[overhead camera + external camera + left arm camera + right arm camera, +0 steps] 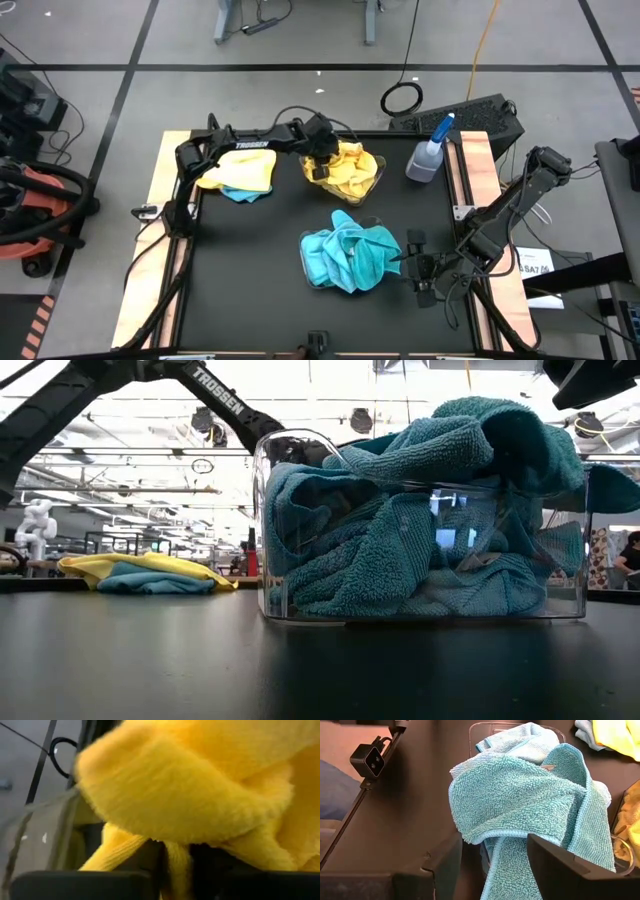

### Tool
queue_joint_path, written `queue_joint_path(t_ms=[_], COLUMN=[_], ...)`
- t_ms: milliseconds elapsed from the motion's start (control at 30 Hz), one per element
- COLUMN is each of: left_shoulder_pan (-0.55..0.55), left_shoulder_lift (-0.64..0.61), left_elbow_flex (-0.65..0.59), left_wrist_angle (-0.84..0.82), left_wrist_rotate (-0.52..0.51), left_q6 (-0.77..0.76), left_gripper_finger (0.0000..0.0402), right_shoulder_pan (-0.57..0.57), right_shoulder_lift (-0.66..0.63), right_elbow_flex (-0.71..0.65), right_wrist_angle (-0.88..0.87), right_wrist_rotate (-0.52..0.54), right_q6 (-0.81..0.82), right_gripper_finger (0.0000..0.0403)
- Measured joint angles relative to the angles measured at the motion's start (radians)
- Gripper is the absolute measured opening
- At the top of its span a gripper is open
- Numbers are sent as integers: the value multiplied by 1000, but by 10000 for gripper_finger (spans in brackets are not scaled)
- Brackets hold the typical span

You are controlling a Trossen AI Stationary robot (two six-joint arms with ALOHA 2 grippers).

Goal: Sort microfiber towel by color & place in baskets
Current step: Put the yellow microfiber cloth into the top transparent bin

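A clear basket (378, 172) at the table's far middle holds yellow towels (350, 168). My left gripper (320, 165) is over its left side, letting go of a yellow towel (200, 785). A second clear basket (420, 595) in the middle of the table is heaped with turquoise towels (350, 258), and one hangs over its right rim. My right gripper (412, 263) is open, tilted down above that basket's right side, with nothing between its fingers. A yellow towel and a turquoise towel (240, 175) lie flat on the table at far left. My left gripper is letting go of a narrow fold of the yellow towel (176, 862) between its two fingers. The rest of the towel bulges in front of the fingers and hides the basket below. My right gripper has the turquoise towel's hanging end (507, 865) below its open fingers, and nothing between them.
A clear spray bottle with a blue nozzle (428, 155) stands at the table's far right, close to the yellow basket. Wooden rails (480, 165) run along the table's left and right sides. Bare black table lies along the near edge and at left.
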Motion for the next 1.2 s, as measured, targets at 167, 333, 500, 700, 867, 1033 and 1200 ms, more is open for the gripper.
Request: queue_joint_path(t_ms=[167, 333, 500, 700, 867, 1033, 1200], left_shoulder_pan=[-12, -25, -45, -76, -101, -140, -193], left_shoulder_lift=[-18, -65, -153, -263, -339, -411, -470], left_elbow_flex=[111, 192, 230, 232, 233, 233, 233], left_wrist_angle=[-181, -326, -395, -448, -508, -572, -664], left_wrist_rotate=[-6, -6, -9, -15, -17, -17, -18], left_q6=[-1, -6, -9, -10, -33, -64, -89], left_gripper_finger=[160, 205, 212, 212, 212, 212, 212], right_shoulder_pan=[0, 0, 0, 0, 0, 0, 0], right_shoulder_lift=[0, 0, 0, 0, 0, 0, 0], right_elbow_flex=[0, 0, 0, 0, 0, 0, 0], right_wrist_angle=[0, 0, 0, 0, 0, 0, 0], right_wrist_rotate=[0, 0, 0, 0, 0, 0, 0], right_q6=[0, 0, 0, 0, 0, 0, 0], right_gripper_finger=[215, 215, 215, 215, 215, 215, 215])
